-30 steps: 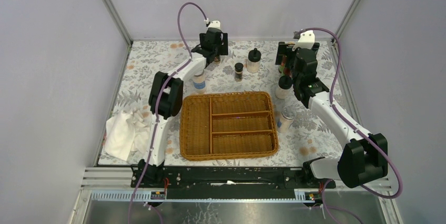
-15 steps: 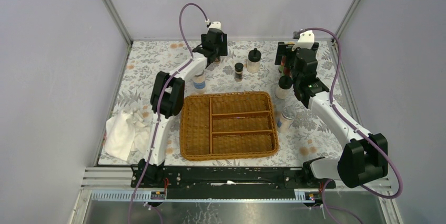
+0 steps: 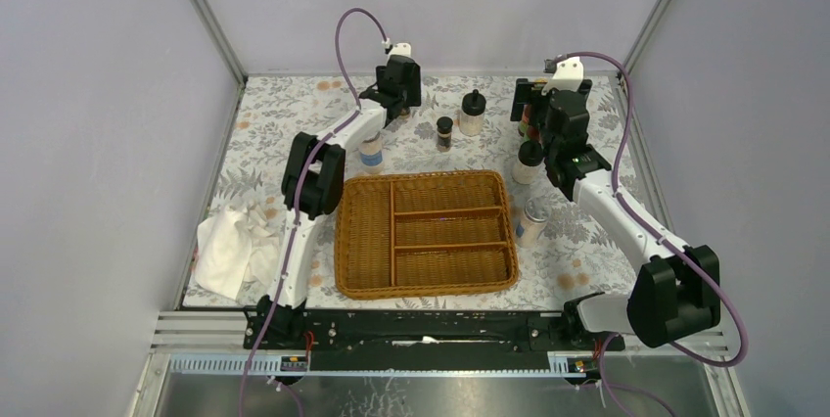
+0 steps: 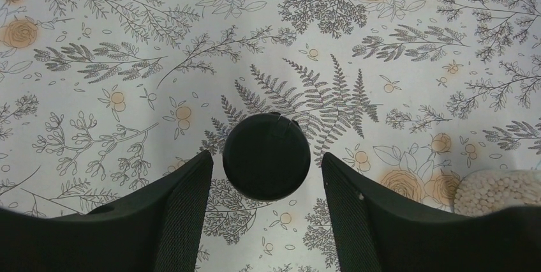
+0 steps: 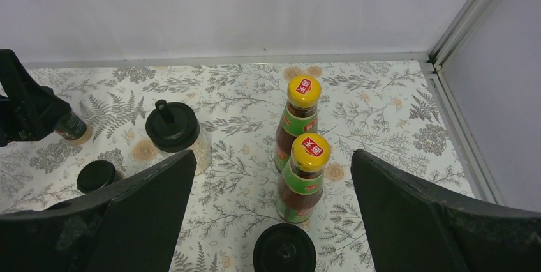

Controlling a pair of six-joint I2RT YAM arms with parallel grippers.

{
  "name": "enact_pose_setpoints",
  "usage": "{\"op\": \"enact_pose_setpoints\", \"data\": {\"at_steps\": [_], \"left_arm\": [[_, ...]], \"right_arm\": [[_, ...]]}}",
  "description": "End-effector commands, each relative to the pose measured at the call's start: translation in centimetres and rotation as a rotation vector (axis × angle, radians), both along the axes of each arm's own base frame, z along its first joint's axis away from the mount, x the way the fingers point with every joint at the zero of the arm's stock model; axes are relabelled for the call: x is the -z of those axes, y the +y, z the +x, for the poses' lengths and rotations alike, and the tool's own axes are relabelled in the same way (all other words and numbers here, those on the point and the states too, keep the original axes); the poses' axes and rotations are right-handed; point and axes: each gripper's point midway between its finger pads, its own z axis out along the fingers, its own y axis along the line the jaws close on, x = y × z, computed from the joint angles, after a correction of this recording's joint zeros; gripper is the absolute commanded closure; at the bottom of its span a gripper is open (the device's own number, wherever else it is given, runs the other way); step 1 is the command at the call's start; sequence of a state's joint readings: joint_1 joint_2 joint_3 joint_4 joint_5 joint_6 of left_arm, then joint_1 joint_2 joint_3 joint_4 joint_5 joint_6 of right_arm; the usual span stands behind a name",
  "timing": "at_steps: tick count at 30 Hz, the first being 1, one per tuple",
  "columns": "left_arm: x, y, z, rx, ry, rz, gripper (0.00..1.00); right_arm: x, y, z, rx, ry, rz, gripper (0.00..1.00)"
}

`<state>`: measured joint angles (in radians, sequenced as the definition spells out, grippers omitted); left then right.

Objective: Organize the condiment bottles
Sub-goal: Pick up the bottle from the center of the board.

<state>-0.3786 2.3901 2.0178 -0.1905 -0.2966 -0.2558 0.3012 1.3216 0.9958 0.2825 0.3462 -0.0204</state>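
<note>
Nearest the arms, the wicker basket (image 3: 364, 236) held no bottle, so the sorting looked to be at its first pick. A silver-lidded shaker (image 3: 532, 222) stood just beside its right rim, with a cream jar (image 3: 529, 162) further back. Toward the far edge of the table (image 3: 264, 143), the left gripper (image 4: 266, 157) straddled a black-capped jar (image 4: 266, 141). Its fingers seemed to leave thin gaps either side, so it was open and not yet gripping. The next move called for closing further on the jar. The right gripper (image 5: 273, 156) hung wide apart and empty before two yellow-capped bottles (image 5: 305, 176). Compared with a second earlier, the left jaws had narrowed markedly; the right ones were unchanged, and no bottle had moved.
</note>
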Motion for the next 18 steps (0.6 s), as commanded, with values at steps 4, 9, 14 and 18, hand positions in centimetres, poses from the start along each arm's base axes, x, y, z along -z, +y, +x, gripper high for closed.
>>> {"op": "enact_pose_setpoints", "data": {"at_steps": [4, 9, 14, 18], "left_arm": [[-0.84, -0.03, 0.84, -0.014, -0.044, -0.003, 0.35], [-1.13, 0.01, 0.79, -0.016, -0.058, -0.007, 0.38], [-1.15, -0.02, 0.72, -0.014, -0.067, -0.006, 0.41], [-1.08, -0.12, 0.54, -0.006, -0.079, -0.015, 0.43]], "right_arm": [[-0.67, 0.73, 0.27, -0.017, -0.036, 0.02, 0.0], [-0.56, 0.79, 0.28, -0.02, -0.034, 0.022, 0.0], [-0.47, 0.74, 0.16, -0.02, -0.032, 0.023, 0.0], [-0.42, 0.75, 0.09, -0.02, -0.032, 0.023, 0.0]]}}
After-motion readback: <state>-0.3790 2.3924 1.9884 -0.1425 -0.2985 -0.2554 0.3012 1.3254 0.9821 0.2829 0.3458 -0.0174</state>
